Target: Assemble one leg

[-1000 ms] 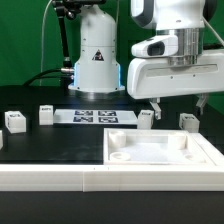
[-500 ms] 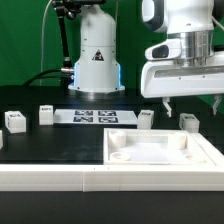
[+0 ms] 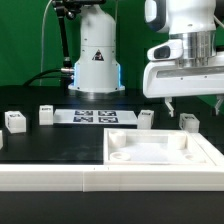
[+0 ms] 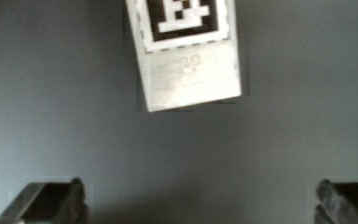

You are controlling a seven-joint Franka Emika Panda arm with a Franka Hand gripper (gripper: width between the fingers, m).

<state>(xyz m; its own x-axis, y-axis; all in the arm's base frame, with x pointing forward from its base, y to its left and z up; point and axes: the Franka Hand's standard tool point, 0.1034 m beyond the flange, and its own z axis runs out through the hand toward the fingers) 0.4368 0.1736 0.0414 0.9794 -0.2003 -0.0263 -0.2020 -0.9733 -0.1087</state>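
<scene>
Several small white legs with marker tags stand on the black table: two at the exterior view's left (image 3: 14, 121) (image 3: 46, 114), one near the middle (image 3: 146, 118) and one at the right (image 3: 189, 122). My gripper (image 3: 194, 102) hangs open and empty above the table, behind the right leg and not touching it. In the wrist view one tagged white leg (image 4: 190, 52) lies on the dark table, well ahead of my open gripper (image 4: 197, 208). Both fingertips (image 4: 51, 204) show at the frame's edge, wide apart, with nothing between them.
The large white square panel with a raised rim (image 3: 120, 156) lies at the front right. The marker board (image 3: 95, 116) lies flat behind it, in front of the robot base (image 3: 97, 60). A white ledge runs along the table's front edge.
My gripper has moved toward the exterior view's right, staying open. The legs and panel have not moved.
</scene>
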